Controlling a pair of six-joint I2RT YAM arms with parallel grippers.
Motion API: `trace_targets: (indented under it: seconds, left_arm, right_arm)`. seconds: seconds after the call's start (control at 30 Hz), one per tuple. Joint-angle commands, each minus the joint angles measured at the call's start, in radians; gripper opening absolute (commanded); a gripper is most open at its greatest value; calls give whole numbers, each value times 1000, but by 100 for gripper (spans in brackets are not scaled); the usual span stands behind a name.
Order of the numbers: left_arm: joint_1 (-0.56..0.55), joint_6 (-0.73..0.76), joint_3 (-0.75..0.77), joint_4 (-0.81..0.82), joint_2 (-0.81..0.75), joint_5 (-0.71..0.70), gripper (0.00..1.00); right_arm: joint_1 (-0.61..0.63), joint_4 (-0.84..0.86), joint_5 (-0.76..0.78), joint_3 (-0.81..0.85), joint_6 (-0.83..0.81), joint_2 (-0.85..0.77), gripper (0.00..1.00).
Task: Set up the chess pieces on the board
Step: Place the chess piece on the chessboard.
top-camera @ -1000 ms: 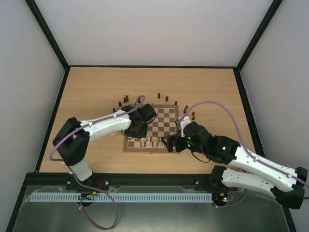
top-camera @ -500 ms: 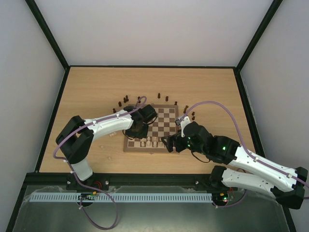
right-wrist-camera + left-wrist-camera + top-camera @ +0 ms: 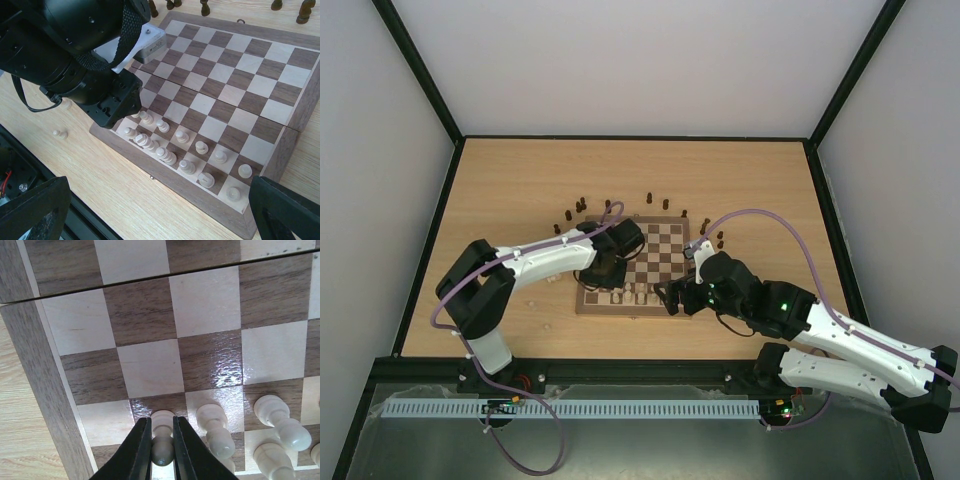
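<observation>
Left claw (image 3: 161, 421) clamped on a small pale cream turned wooden pawn (image 3: 162, 450), near the left edge of the flat brown-and-cream chequered wooden chessboard (image 3: 665, 245). Other cream pieces (image 3: 186, 150) occupy its near rows. Dark brown pieces (image 3: 582, 205) stand on the light wooden table (image 3: 760, 180) beyond. Right claw (image 3: 672, 298) gapes wide, empty, by the near right corner.

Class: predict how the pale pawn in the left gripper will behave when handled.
The pale pawn looks like turned wood, probably rigid and light. Its slim, tall shape suggests easy tipping. Rounded, it likely rolls once down.
</observation>
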Motion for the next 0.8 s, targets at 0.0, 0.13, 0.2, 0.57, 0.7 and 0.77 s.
trace_targets:
  seconds: [0.0,0.13,0.2,0.57,0.7,0.77]
  left_arm:
    - [-7,-7,-12,-5,8,4,10]
    - [-8,-9,-11,-3,11,4,14]
    - [-9,-10,-10,-5,11,3,15]
    - [-8,-18,8,-26,-16,-16,29]
    - [-6,-13,27,-53,-35,-34,39]
    - [-6,-6,39,-72,-63,-55,46]
  right_arm:
    - [-3,-19,3,-2,-2,-11,99]
    - [-2,-17,1,-3,-2,-13,99]
    - [-3,-18,0,-1,-2,-13,99]
    - [-2,-17,-3,-3,-2,-16,99]
    - [-1,-17,-3,-3,-2,-16,99]
    - [-2,-18,-3,-2,-2,-16,99]
